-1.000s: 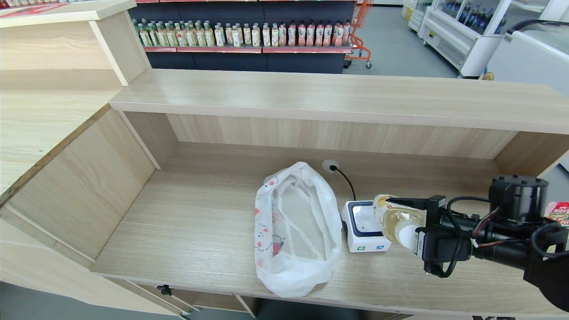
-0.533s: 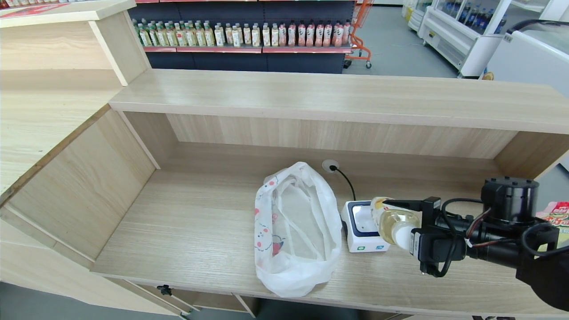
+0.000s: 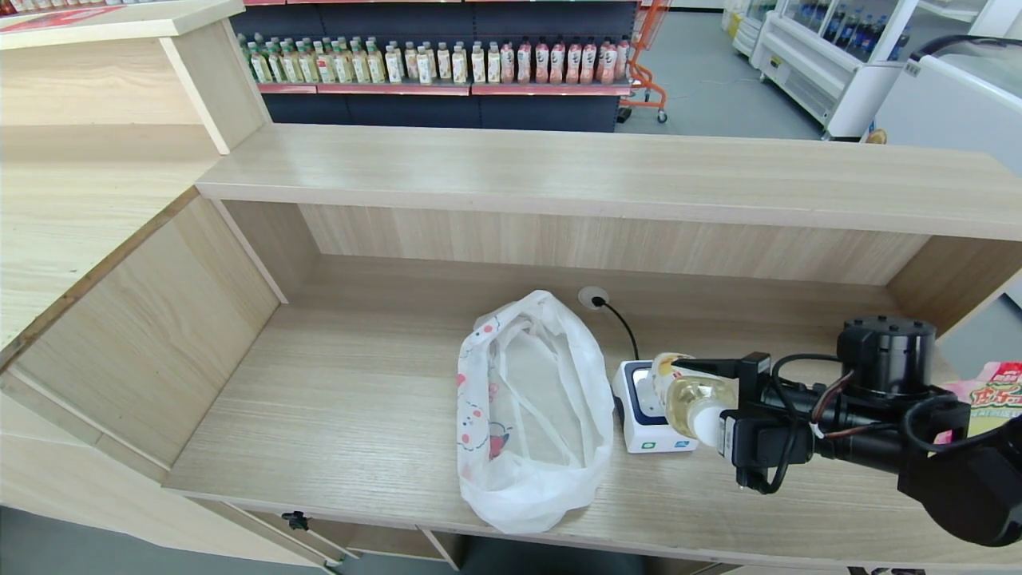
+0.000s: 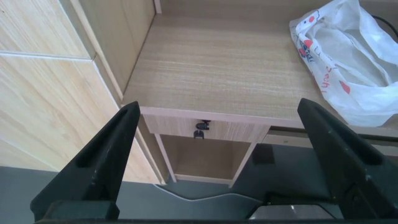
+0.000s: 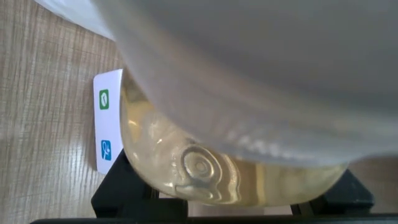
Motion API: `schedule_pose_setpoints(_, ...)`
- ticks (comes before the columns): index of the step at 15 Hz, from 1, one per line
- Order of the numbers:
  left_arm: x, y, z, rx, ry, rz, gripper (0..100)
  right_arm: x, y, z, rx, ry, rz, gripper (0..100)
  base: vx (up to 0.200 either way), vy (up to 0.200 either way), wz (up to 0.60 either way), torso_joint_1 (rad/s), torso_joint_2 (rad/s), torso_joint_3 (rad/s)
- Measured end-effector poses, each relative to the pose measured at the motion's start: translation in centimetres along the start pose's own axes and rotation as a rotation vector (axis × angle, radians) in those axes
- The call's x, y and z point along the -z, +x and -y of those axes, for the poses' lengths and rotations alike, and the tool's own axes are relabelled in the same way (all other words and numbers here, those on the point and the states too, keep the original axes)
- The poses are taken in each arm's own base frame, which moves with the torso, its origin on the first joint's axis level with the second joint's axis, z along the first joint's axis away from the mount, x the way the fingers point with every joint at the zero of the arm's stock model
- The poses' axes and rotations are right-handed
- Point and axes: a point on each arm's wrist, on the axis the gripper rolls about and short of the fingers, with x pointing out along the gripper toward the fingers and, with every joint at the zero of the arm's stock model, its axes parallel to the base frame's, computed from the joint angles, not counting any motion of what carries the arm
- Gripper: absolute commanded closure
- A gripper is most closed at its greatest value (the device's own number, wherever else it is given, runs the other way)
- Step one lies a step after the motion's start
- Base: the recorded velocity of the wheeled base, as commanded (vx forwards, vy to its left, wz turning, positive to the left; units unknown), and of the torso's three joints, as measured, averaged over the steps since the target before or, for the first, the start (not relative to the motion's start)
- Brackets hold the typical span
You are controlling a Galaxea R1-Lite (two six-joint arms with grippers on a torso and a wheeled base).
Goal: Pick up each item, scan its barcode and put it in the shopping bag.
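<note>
A clear bottle [image 3: 685, 393] of pale yellow liquid lies sideways in my right gripper [image 3: 707, 399], which is shut on it, just above the white scanner [image 3: 643, 419] with its dark top. The right wrist view has the bottle [image 5: 249, 130] close up, with the scanner's corner [image 5: 107, 130] beneath it. The white plastic shopping bag [image 3: 527, 415] lies with its mouth wide just left of the scanner. My left gripper [image 4: 221, 143] is open with nothing in it, off the counter's front edge, and the shopping bag [image 4: 348, 56] is beyond it.
A black cable [image 3: 623, 323] runs from the scanner to a grommet hole [image 3: 593, 298] at the back. A red and green snack packet [image 3: 994, 391] lies at the far right. The counter [image 3: 335, 399] is boxed in by side walls and a raised shelf [image 3: 607, 172]. A drawer lock [image 4: 200, 129] sits under the front edge.
My right arm has carried the bottle slightly further left over the scanner's top. The bag and scanner have stayed put.
</note>
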Motion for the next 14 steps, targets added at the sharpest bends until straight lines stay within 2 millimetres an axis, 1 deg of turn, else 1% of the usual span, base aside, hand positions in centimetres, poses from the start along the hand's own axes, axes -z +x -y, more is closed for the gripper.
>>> schedule_pose_setpoints(2,0.0,0.0,0.0,0.0,0.0,0.0,0,0.1,0.6,0.1,0.035,-0.024,0.016,100,0.0,0.0,0.0,0.0,0.0,0.0)
schedule_pose_setpoints(5,0.0,0.0,0.0,0.0,0.0,0.0,0,0.2,1.1,-0.5,0.023,-0.018,0.025,100,0.0,0.0,0.0,0.0,0.0,0.0)
schedule_pose_setpoints(14,0.0,0.0,0.0,0.0,0.0,0.0,0,0.4,1.3,-1.1,0.006,-0.008,0.025,100,0.0,0.0,0.0,0.0,0.0,0.0)
